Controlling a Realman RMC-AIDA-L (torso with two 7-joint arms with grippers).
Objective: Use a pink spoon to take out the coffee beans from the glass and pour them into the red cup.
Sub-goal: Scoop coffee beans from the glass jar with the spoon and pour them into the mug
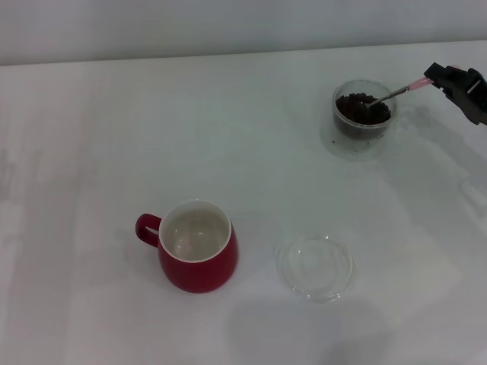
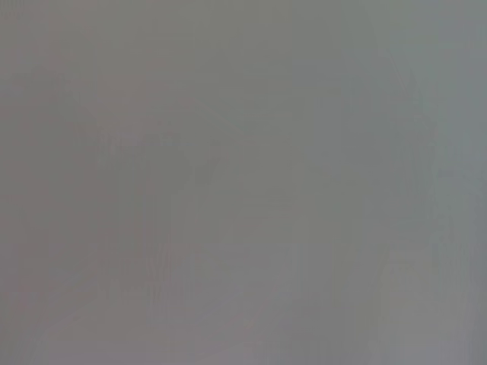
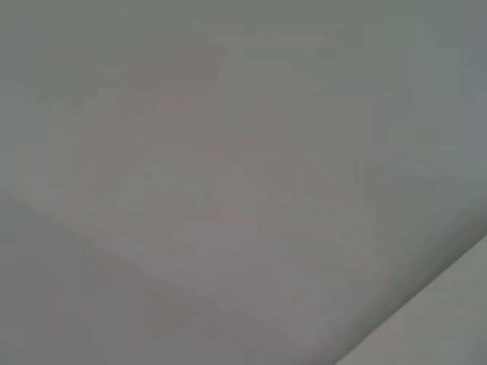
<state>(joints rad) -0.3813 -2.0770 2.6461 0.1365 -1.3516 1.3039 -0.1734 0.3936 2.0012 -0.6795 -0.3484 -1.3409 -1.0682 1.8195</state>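
My right pincer (image 1: pixel 440 76) pinches the pink spoon (image 1: pixel 397 93) by its handle tip, bowl buried in the coffee beans (image 1: pixel 362 108) in the glass (image 1: pixel 364 122); the red cup (image 1: pixel 198 247) sits well off toward my left and nearer me.

A plain white tabletop (image 1: pixel 91 137) carries three things. Toward the near side, a little left of the middle, stands the red cup (image 1: pixel 198 247), upright, its white inside bare and its small loop handle turned to the robot's left. Just to its right, apart from it, lies a flat, shallow clear dish (image 1: pixel 316 266) with nothing in it. Far off at the back right stands the glass (image 1: pixel 362 119), well apart from both, holding a heap of dark coffee beans (image 1: pixel 358 110). The far edge of the tabletop meets a pale wall (image 1: pixel 228 26) behind. Soft shadows fall on the surface at the right.
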